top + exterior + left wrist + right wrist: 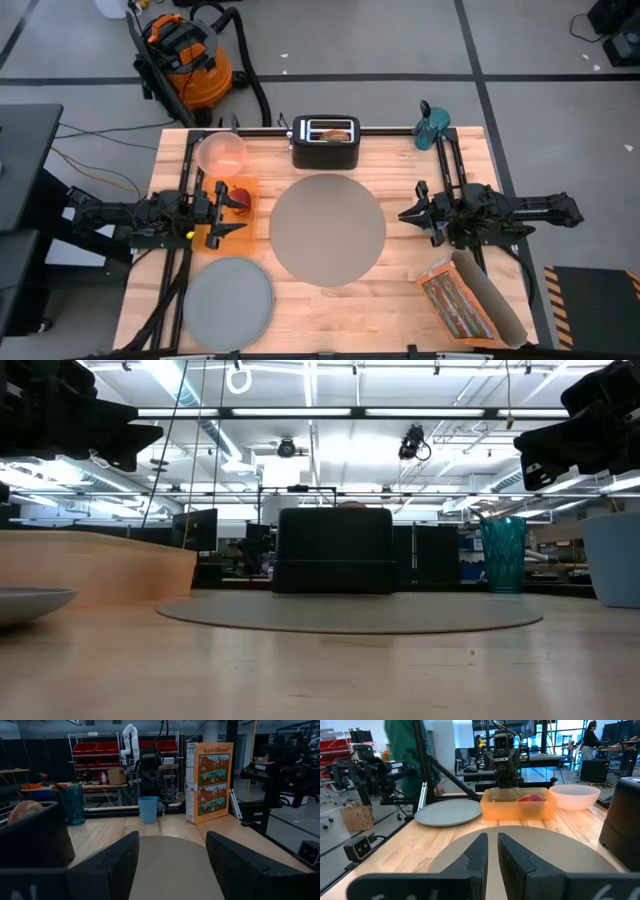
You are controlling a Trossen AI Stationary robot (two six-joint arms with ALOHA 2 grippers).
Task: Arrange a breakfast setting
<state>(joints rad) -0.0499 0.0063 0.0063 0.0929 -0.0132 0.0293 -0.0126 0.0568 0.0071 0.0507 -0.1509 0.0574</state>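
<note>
Both arms idle, left gripper jaws spread at the grey mat's nine o'clock, right gripper clenched empty at three, mat centered as the setting's base.

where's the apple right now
In the high view the red apple sits inside the orange tray on the table's left side, just below the pink bowl and left of the large round mat, beside the left pincer.

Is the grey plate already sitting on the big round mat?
No: in the high view the plate lies on bare table, apart from the mat, toward the near left corner.
</note>
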